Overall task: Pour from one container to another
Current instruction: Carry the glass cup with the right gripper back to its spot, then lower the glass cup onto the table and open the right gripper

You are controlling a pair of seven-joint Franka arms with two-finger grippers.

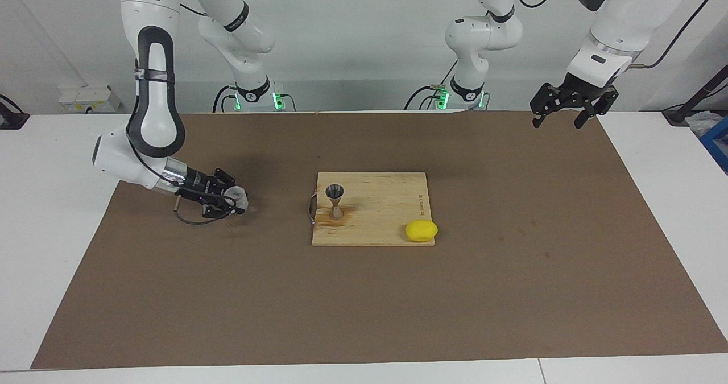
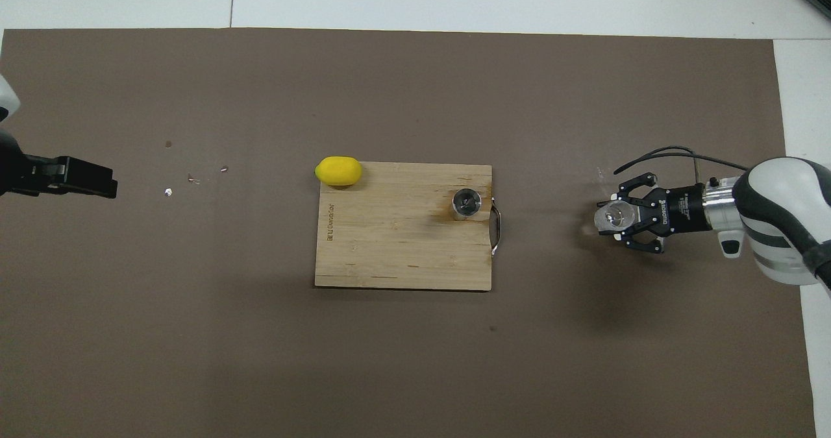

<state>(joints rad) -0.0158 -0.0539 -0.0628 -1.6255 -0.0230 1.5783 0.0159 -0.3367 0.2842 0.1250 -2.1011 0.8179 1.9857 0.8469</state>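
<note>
Worktop (image 1: 512,293) w/ cutting board (image 1: 387,224). Left claw (image 1: 570,112) waits wide open, up over the mat's edge. Right claw (image 1: 227,200) grips glass cup (image 1: 235,198) low over mat, well apart from jigger (image 1: 334,201) on board. Pour looks done; cup needs setting down.

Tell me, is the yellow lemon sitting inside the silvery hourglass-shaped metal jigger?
No. The yellow lemon lies at the wooden cutting board's corner, apart from the silvery hourglass-shaped metal jigger.
</note>
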